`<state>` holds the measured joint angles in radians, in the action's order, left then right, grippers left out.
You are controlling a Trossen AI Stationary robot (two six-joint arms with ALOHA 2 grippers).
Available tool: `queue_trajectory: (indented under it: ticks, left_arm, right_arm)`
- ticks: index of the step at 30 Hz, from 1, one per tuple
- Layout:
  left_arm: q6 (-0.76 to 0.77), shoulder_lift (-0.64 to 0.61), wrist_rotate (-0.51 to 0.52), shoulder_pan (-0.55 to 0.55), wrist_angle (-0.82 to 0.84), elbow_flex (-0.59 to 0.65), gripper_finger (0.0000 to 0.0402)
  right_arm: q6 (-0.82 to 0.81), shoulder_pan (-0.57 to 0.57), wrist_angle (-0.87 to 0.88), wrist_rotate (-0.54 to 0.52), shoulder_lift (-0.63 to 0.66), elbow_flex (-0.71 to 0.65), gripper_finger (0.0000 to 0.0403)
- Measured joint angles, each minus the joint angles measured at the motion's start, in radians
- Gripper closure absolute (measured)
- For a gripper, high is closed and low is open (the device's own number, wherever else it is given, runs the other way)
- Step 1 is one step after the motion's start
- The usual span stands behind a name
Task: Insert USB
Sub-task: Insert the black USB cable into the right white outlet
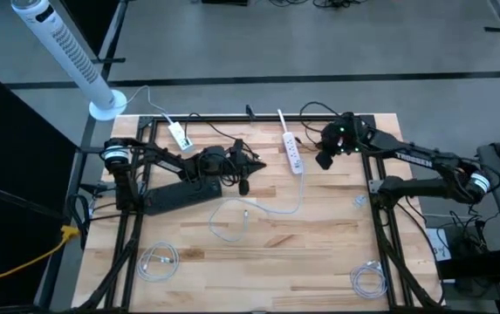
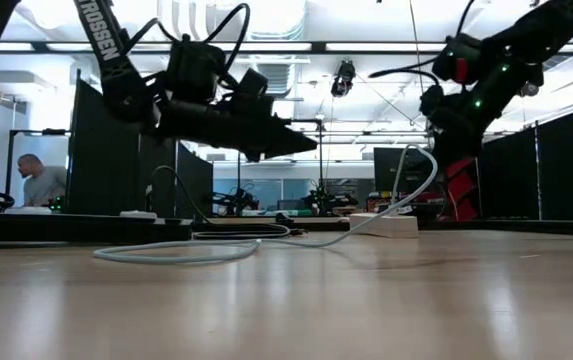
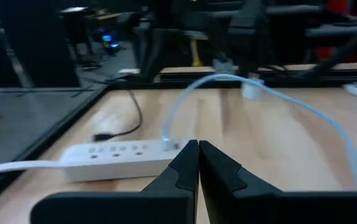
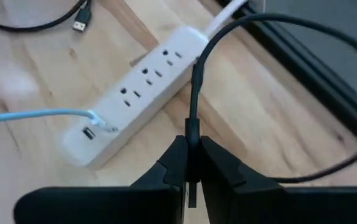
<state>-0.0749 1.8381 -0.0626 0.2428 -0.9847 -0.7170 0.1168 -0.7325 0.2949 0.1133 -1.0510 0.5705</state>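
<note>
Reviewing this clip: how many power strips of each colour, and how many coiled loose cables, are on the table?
White power strips: 2
Black power strips: 1
Coiled white cables: 2
Total: 5

The right gripper pinches a black cable above the white power strip, where a pale blue cable is plugged in.

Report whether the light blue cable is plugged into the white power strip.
Plugged in. In the right wrist view the light blue cable ends in a connector seated in the white power strip beside an empty USB port.
</note>
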Motion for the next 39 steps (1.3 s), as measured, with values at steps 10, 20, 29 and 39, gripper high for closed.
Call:
queue_trajectory:
  ticks: [10,20,29,39]
  left_arm:
    - [0.162,0.086,0.039,0.007,-0.002,-0.107,0.0401]
    - [0.162,0.205,0.015,0.035,-0.016,-0.218,0.0363]
    - [0.163,0.221,-0.193,0.137,-0.005,-0.302,0.0354]
    - [0.093,0.221,-0.269,0.184,0.052,-0.337,0.0354]
  right_arm:
    - [0.148,0.039,-0.391,0.275,0.014,-0.103,0.0387]
    - [0.145,0.089,-0.472,0.279,0.019,-0.123,0.0387]
    - [0.104,0.093,-0.616,0.359,-0.025,-0.149,0.0387]
    - [0.093,0.096,-0.720,0.385,-0.091,-0.134,0.0387]
